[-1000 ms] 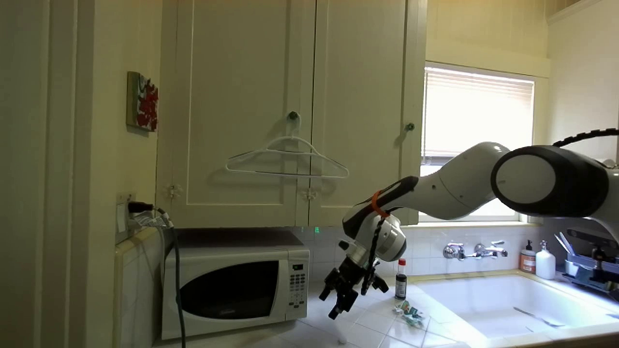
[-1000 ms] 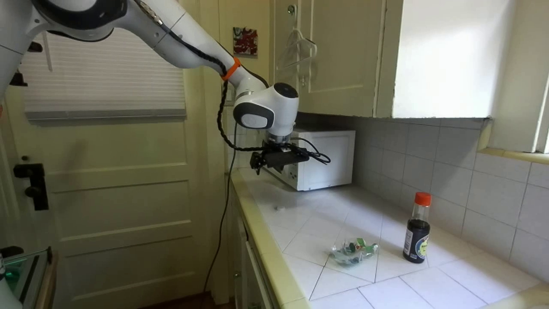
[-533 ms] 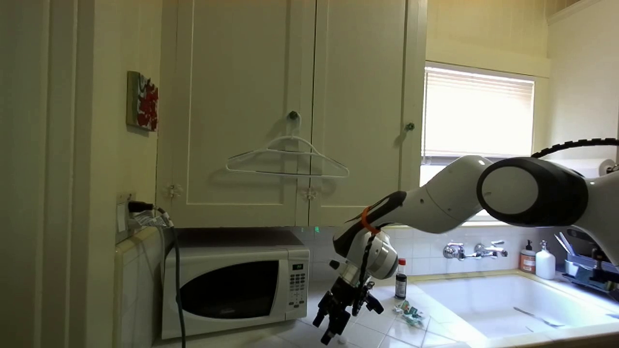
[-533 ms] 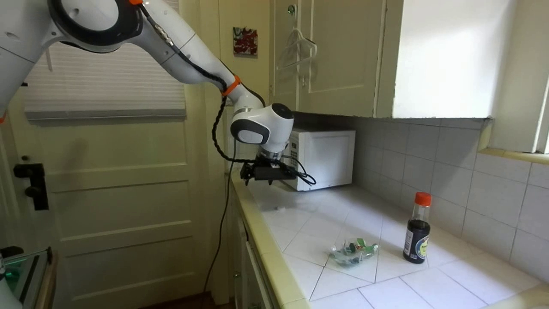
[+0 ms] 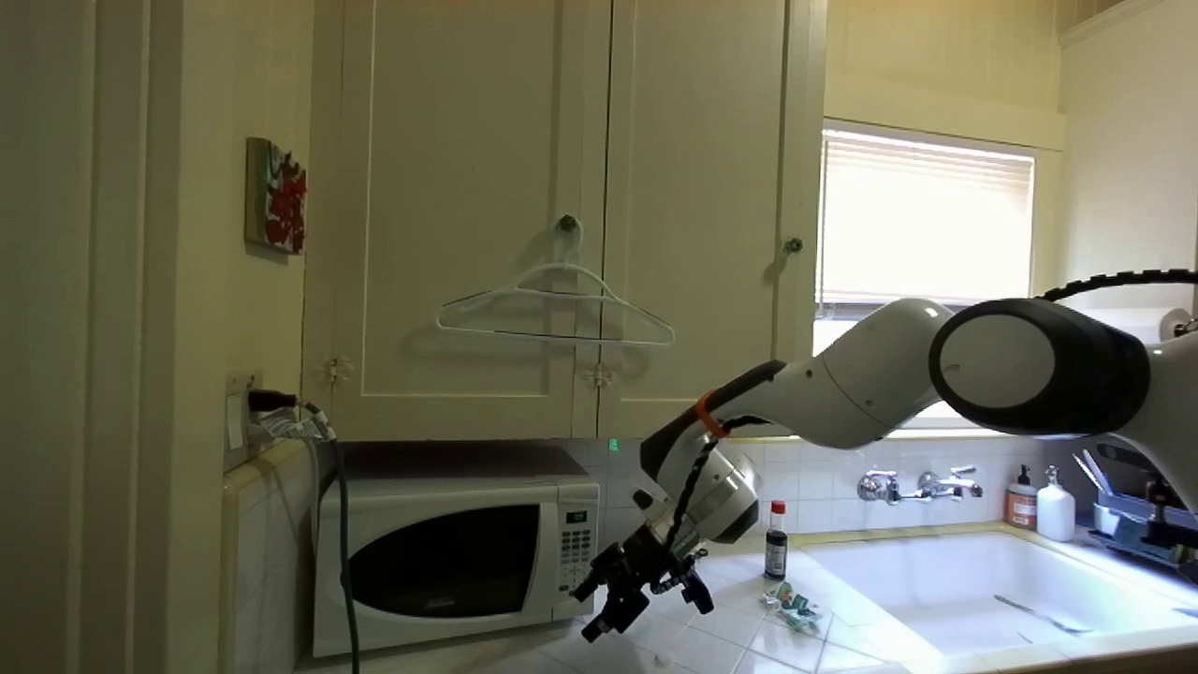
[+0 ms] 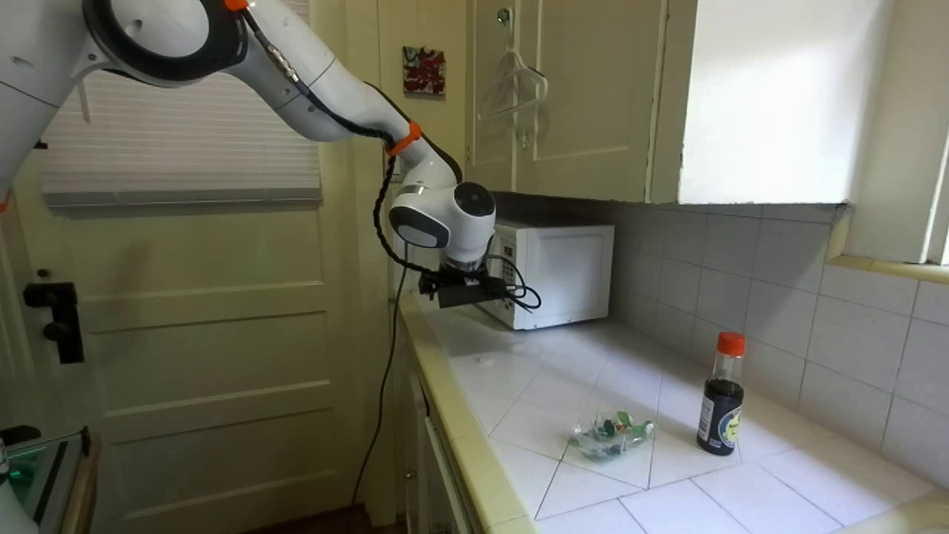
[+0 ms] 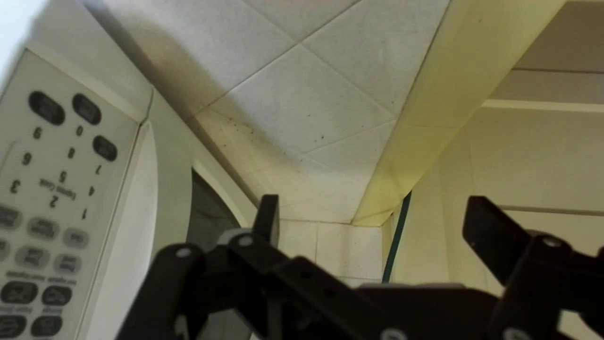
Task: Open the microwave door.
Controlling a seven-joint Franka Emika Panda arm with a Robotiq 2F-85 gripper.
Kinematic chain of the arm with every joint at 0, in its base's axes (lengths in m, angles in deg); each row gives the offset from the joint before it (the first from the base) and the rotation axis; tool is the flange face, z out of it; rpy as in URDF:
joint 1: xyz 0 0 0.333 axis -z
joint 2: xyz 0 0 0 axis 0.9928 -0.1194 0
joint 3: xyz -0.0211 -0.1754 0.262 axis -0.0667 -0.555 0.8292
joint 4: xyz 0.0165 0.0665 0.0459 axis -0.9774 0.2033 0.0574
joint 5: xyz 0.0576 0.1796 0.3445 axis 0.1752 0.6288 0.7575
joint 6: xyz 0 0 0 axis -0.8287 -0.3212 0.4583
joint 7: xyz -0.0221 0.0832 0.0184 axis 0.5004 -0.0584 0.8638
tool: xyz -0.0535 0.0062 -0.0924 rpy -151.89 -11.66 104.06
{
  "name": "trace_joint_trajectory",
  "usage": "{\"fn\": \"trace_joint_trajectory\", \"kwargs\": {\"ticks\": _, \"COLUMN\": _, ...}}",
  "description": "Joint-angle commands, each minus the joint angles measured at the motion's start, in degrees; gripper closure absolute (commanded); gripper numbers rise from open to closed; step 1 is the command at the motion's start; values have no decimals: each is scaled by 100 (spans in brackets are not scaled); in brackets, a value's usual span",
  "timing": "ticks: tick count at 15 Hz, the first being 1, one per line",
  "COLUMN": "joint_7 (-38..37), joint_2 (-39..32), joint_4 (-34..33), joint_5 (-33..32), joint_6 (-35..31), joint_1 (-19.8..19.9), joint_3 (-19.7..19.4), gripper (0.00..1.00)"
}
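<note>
The white microwave (image 5: 459,463) stands on the counter, and its white side (image 6: 567,274) shows in an exterior view. Its door (image 5: 445,562), with the dark rounded window, is shut. My black gripper (image 5: 588,613) is in front of the microwave's lower right corner, below the button panel (image 5: 576,552). In the wrist view the gripper (image 7: 373,200) is open, with nothing between its fingers. The left finger overlaps the door's window in that view; I cannot tell if it touches. The door (image 7: 177,189) and the button panel (image 7: 52,189) are at the left there.
A dark cord (image 5: 344,524) hangs before the door's left part. Cabinets (image 5: 468,187) with a hanger (image 5: 557,337) are above. A red-capped bottle (image 6: 721,404) and a clear plastic wrapper (image 6: 612,436) lie farther along the counter, near the sink (image 5: 992,590). The counter has a yellow edge (image 7: 424,113).
The arm has come down and moved toward the microwave. The gripper has tilted so its fingers point more toward the microwave's front. The door has not moved.
</note>
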Motion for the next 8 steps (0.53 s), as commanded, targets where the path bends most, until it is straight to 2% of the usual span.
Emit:
{"fn": "trace_joint_trajectory", "kwargs": {"ticks": 1, "joint_7": 864, "joint_2": 196, "joint_4": 270, "joint_5": 1187, "joint_6": -144, "joint_1": 69, "joint_3": -35, "gripper": 0}}
{"fn": "trace_joint_trajectory", "kwargs": {"ticks": 5, "joint_7": 1650, "joint_2": 153, "joint_4": 119, "joint_5": 2350, "joint_6": 159, "joint_1": -27, "joint_3": -287, "gripper": 0}}
{"fn": "trace_joint_trajectory", "kwargs": {"ticks": 8, "joint_7": 1687, "joint_2": 88, "joint_4": -18, "joint_5": 2652, "joint_6": 418, "joint_1": -190, "joint_3": -535, "gripper": 0}}
